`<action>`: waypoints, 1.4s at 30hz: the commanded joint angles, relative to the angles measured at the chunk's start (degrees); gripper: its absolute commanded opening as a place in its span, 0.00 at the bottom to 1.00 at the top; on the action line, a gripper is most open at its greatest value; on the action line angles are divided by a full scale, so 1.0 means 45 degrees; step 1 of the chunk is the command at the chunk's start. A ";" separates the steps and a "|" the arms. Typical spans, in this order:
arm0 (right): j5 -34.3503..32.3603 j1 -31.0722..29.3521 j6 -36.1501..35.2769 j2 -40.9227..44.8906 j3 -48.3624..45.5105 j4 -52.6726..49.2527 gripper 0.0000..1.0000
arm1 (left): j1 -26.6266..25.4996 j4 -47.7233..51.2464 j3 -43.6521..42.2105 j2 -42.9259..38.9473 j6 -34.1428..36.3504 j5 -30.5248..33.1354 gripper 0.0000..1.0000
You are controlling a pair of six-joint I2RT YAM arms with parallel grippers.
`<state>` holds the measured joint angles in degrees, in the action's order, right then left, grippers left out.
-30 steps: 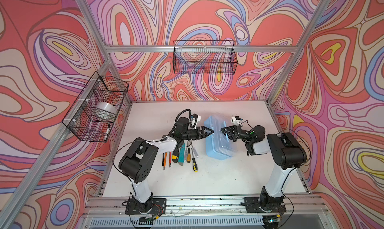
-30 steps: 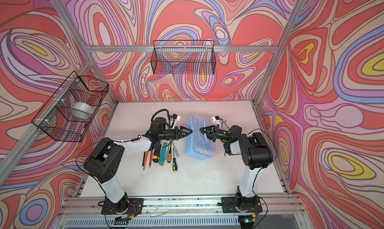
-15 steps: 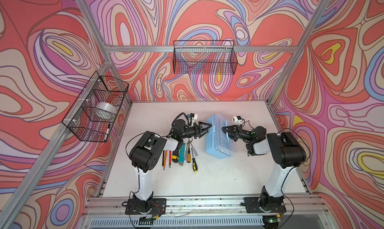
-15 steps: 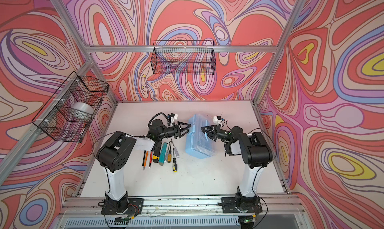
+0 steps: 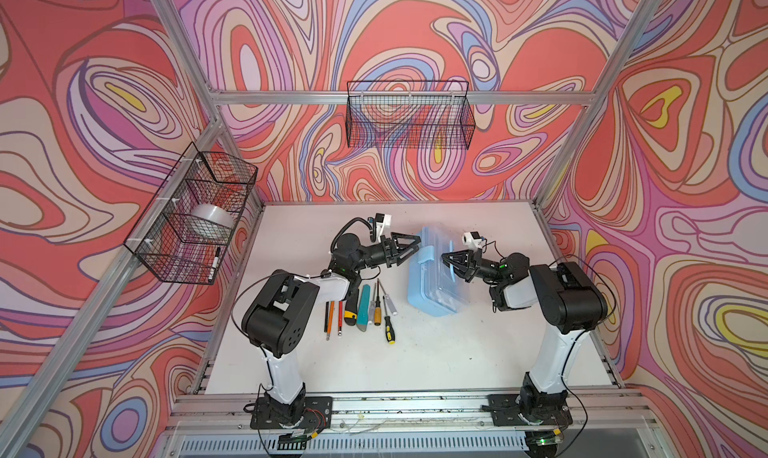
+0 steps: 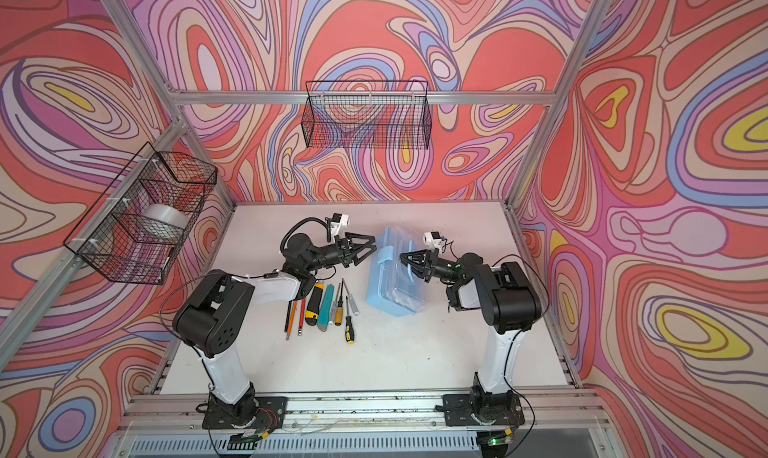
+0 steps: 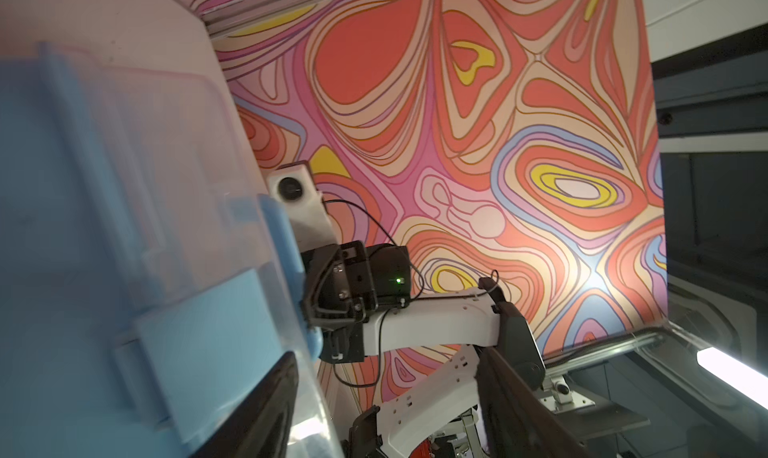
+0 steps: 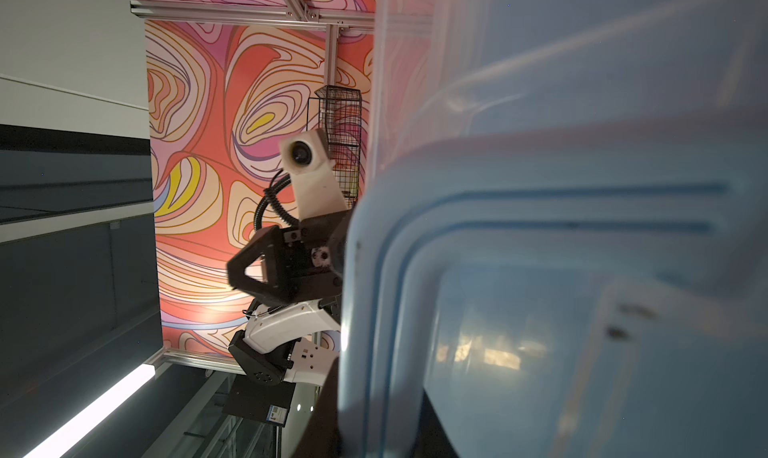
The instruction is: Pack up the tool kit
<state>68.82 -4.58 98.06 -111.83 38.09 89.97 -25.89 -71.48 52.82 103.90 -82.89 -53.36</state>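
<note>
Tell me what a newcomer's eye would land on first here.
The swirling red-and-pink walls dominate all round. Over the white table a light-blue box is held tipped up between the open left gripper and the right gripper, shut at its blue handle. A row of tools lies beside it, near the left arm.

The tool box [image 5: 436, 277] is held tipped up on its side between the two hands. The left hand [image 5: 417, 245] is just beside its near edge, and the right hand [image 5: 445, 258] reaches over the lid to the handle [image 5: 451, 272]. Below and behind the left hand lies a row of tools, with screwdrivers [image 5: 384, 310] closest to the box, then utility knives [image 5: 357, 306], then thin rods [image 5: 332, 314]. One wire basket [image 5: 409, 119] hangs well beyond both hands. Another basket [image 5: 187, 219], far behind the left hand, holds a roll [image 5: 208, 219] and a marker [image 5: 215, 262].
</note>
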 commanded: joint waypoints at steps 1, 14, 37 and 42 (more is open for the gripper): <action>0.0608 -0.0057 -0.0797 -0.0676 -0.0241 -0.1051 0.00 | 0.0057 -0.1420 0.0078 0.0056 -0.0388 -0.0445 0.68; -0.2783 -0.0213 -1.4950 0.4347 0.4004 -2.3800 0.00 | 0.0806 0.6881 -0.0409 -0.2080 0.5485 0.1013 0.70; -0.3182 -0.1268 -1.4645 0.4501 0.4482 -2.3518 0.00 | 0.0170 0.8854 0.0127 -0.1758 0.6741 0.1683 0.71; -0.1240 -0.1259 -1.2224 0.5030 0.3939 -2.0204 0.00 | 0.0169 0.8435 0.0235 -0.1412 0.6508 0.1682 0.74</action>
<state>55.92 -10.07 36.27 -91.70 56.90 -12.86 -25.12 -33.21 52.16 96.14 -54.22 -46.26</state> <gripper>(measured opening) 0.183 0.724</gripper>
